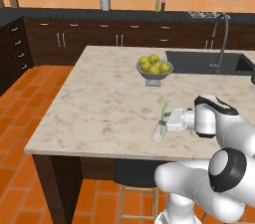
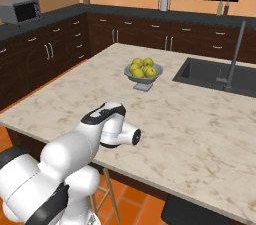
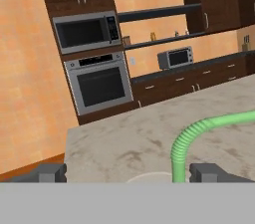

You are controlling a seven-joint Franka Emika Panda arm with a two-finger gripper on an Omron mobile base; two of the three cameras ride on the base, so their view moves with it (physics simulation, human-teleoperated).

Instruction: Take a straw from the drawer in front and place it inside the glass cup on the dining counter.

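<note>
Fingers (image 3: pixel 52 172) stand wide apart, clear of the straw, which sits in the glass cup.

You see the dining counter (image 1: pixel 99 103) spread broad under the arm, with the fruit bowl (image 1: pixel 154 71) well beyond. The glass cup (image 1: pixel 159 131) stands near the counter's front edge, just before the gripper (image 1: pixel 167 120), and the straw (image 1: pixel 163 112) rises out of it, bent tip leaning over. Judge the cup as light, smooth and easy to tip, the straw as thin and bendy. If you must retake the straw, pinch it on the straight part under the bend. Your forearm reaches level over the counter edge, wrist turned so the hand points sideways along the top.
</note>
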